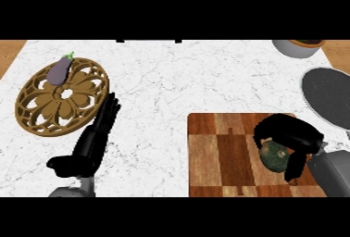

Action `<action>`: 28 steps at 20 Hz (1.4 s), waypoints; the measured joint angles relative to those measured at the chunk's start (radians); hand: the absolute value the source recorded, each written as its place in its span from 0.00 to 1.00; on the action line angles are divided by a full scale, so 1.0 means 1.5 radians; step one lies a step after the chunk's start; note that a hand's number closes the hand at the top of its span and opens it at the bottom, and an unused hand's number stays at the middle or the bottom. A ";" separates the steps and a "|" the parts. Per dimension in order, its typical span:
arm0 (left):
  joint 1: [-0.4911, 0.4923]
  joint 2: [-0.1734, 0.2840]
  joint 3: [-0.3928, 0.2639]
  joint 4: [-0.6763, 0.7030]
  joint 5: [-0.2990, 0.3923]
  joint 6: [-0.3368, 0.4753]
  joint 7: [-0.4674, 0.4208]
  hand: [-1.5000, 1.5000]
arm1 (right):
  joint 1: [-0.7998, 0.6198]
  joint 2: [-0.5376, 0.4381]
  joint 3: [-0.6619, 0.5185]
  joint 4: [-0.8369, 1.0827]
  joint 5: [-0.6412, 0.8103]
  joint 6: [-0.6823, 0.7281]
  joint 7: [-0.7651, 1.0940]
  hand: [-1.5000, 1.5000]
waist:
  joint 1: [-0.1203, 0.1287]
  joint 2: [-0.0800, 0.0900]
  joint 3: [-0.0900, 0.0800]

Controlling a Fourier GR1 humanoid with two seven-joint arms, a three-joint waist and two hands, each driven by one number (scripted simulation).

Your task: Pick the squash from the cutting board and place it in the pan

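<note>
Head view: right hand (290, 139) curls round the squash (275, 156) on the board (219, 157). Lift straight up, then carry toward the pan (331, 99). Left hand (96, 134) rests spread on the desk (191, 78).

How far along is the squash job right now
Done: the right hand has reached the squash and is curled round it. In hand: the grasp itself, with the squash low over the cutting board; I cannot tell whether it is lifted. Left: carrying it to the pan at the right edge and setting it inside. The left hand rests open beside the trivet.
</note>
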 measured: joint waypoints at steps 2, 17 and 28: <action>0.000 0.002 0.003 -0.002 0.000 0.001 0.001 0.50 | -0.003 0.028 -0.043 0.010 -0.010 0.001 0.083 1.00 | -0.003 0.001 0.001; 0.015 -0.003 -0.004 -0.004 -0.007 0.004 -0.002 0.50 | -0.124 0.237 -0.242 -0.112 0.093 -0.197 0.775 1.00 | -0.005 0.000 0.007; 0.006 -0.009 -0.001 -0.006 -0.010 -0.004 -0.002 0.50 | -0.166 0.237 -0.350 -0.108 0.064 -0.313 0.872 1.00 | 0.004 0.006 0.009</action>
